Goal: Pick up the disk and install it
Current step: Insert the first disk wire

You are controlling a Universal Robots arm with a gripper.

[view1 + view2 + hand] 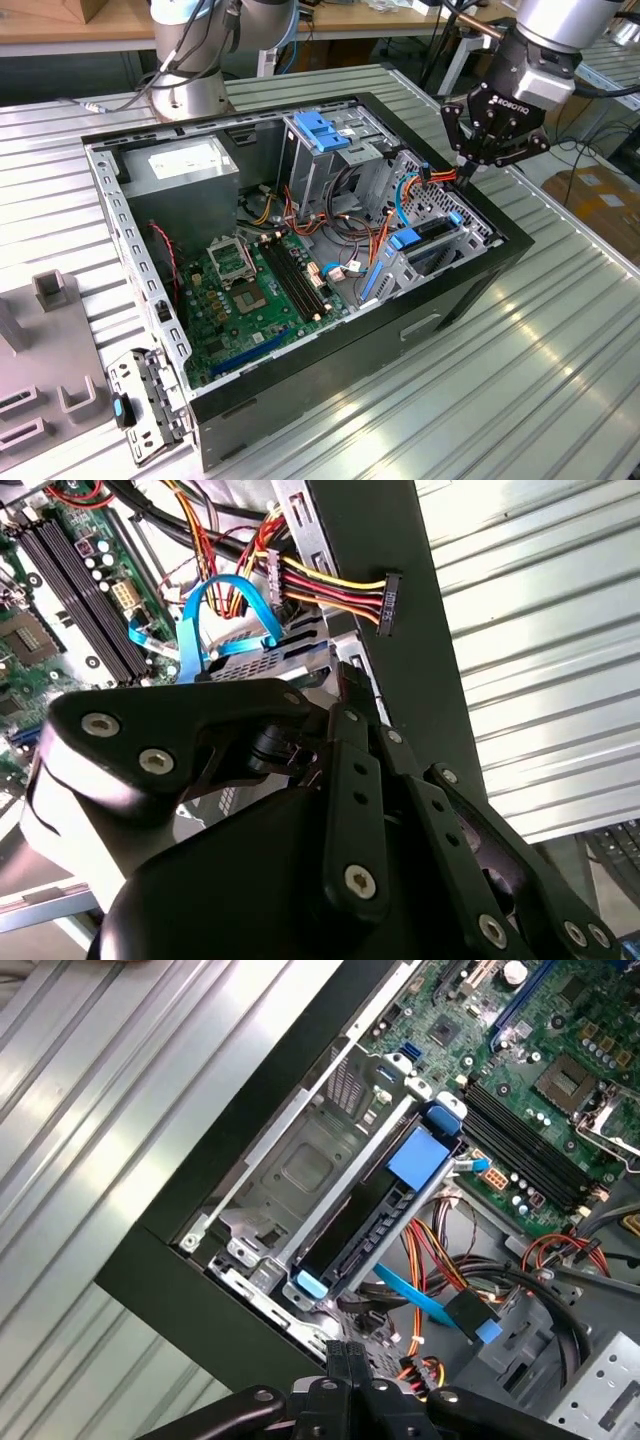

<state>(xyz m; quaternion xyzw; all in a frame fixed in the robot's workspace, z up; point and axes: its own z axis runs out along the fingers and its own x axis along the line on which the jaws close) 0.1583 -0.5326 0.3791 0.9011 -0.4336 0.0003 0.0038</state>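
The disk (372,1228) lies in the metal drive cage (300,1165) at the corner of the open computer case (470,290), its blue end tab (418,1156) towards the motherboard. In the exterior view the disk (432,232) sits at the case's right side. My gripper (464,170) hangs just above the case's rim over that cage, fingers (345,1365) drawn together and shut, with nothing seen between them. A bundle of red, yellow and orange wires ends in a black connector (388,605) lying loose near the fingertips, and a blue flat cable (215,610) loops up beside the drive cage.
The motherboard (255,290) with memory slots covers part of the case floor. A grey power supply (185,175) sits at the far corner, and a second cage with a blue latch (322,130) stands behind. A ribbed metal table (520,380) surrounds the case. Grey fixtures (55,330) stand at the exterior view's left.
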